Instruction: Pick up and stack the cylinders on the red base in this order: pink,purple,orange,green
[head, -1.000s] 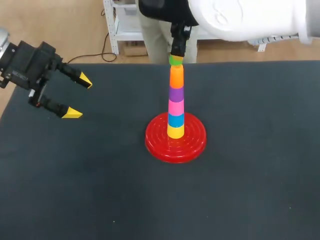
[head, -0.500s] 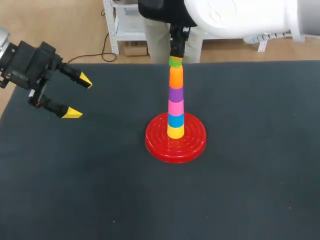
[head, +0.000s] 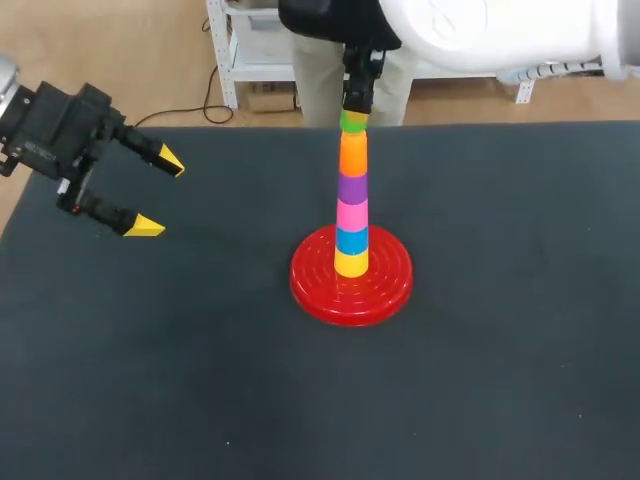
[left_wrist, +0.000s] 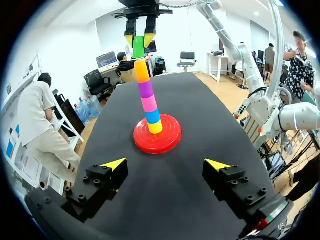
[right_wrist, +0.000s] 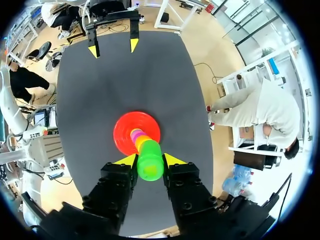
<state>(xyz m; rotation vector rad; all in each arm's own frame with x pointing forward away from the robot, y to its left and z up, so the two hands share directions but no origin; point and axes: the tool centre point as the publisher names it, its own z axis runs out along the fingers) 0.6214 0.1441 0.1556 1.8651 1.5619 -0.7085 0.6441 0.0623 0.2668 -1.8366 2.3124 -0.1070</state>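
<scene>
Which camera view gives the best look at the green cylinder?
The left wrist view: the green cylinder shows its side there, held between the right pincer's yellow tips, above the orange cylinder. The right wrist view sees only its top end. The head view shows just a small green part under the pincer.

Your right gripper (right_wrist: 150, 160), clamped on the green cylinder (head: 352, 122), drifts a hair sideways above the orange cylinder (head: 353, 155), and your right arm (head: 480, 30) shifts slightly with it.
</scene>
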